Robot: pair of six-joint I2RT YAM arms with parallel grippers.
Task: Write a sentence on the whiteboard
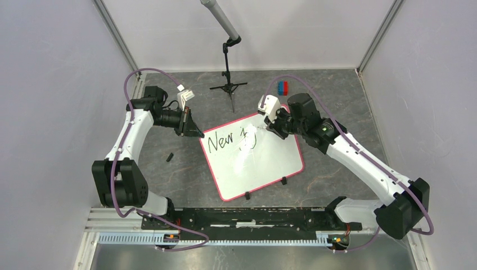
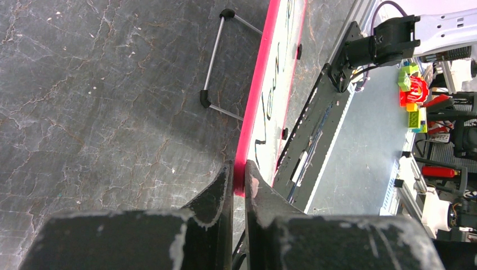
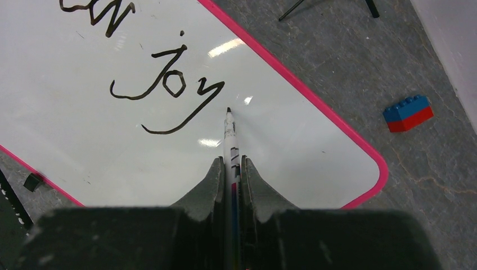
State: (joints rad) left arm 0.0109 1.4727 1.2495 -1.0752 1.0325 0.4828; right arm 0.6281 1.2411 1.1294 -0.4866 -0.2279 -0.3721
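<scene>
The whiteboard lies tilted on the grey table, white with a pink-red rim. Black handwriting on it reads "New joy"; the right wrist view shows "joy" clearly. My left gripper is shut on the board's pink rim at its far left corner. My right gripper is shut on a white marker, whose black tip sits just right of the "y", at or just above the board surface.
A small black tripod stand stands behind the board. A blue-and-red brick lies at the back right, also in the right wrist view. A small black piece lies left of the board. Black clips sit on the board's near edge.
</scene>
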